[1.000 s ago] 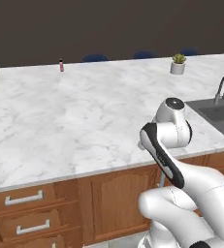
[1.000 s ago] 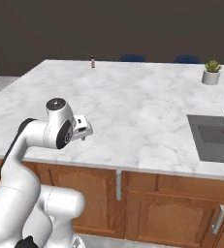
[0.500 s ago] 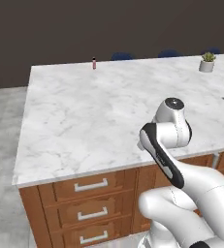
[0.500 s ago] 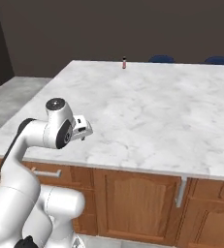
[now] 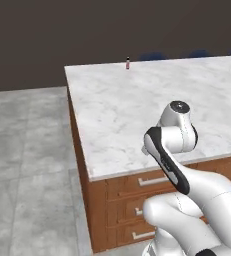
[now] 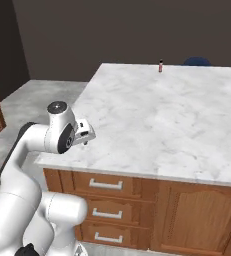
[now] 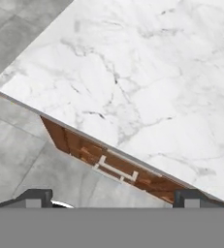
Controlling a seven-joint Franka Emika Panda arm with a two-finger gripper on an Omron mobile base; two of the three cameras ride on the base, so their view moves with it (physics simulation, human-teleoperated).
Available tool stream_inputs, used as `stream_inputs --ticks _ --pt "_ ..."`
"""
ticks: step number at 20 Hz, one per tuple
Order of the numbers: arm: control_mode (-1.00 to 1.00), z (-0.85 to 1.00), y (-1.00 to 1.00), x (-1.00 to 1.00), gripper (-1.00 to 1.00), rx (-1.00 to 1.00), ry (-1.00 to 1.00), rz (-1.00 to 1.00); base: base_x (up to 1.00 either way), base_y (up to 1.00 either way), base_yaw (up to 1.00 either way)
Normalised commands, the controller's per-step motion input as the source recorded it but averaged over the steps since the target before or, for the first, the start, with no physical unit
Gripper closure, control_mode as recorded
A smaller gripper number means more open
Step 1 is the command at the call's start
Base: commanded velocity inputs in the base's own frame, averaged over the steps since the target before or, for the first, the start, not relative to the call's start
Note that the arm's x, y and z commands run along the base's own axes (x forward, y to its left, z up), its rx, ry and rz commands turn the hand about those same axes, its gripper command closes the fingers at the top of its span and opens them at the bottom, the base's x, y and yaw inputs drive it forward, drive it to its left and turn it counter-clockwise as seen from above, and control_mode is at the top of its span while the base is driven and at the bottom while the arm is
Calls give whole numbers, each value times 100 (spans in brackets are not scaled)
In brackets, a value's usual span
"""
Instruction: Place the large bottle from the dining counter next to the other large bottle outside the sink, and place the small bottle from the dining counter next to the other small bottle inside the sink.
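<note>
With its fingers spread and empty, the gripper (image 6: 85,138) hangs over the counter (image 6: 152,120) edge, the bottle (image 6: 160,66) far ahead at the opposite rim, where a hasty reach risks toppling it.

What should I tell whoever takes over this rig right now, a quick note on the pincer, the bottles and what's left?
Pincer: open, empty, hanging over the near edge of the dining counter.
Small bottle: upright at the counter's far edge, well away from the arm, untouched.
Large bottles and the sink: not visible from here.
Done: nothing placed yet.
Left: fetch both bottles from the dining counter, set the large one beside its match outside the sink, the small one beside its match inside.
</note>
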Motion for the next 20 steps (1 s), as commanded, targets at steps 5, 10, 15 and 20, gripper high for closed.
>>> stream_inputs --ticks 5,10,15,20 --pt "100 0 0 0 -100 0 0 0 0 100 0" --pt "100 0 0 0 -100 0 0 0 0 100 0" --pt "100 0 0 0 -100 0 0 0 4 100 0" --pt "100 0 0 0 -100 0 0 0 35 81 0"
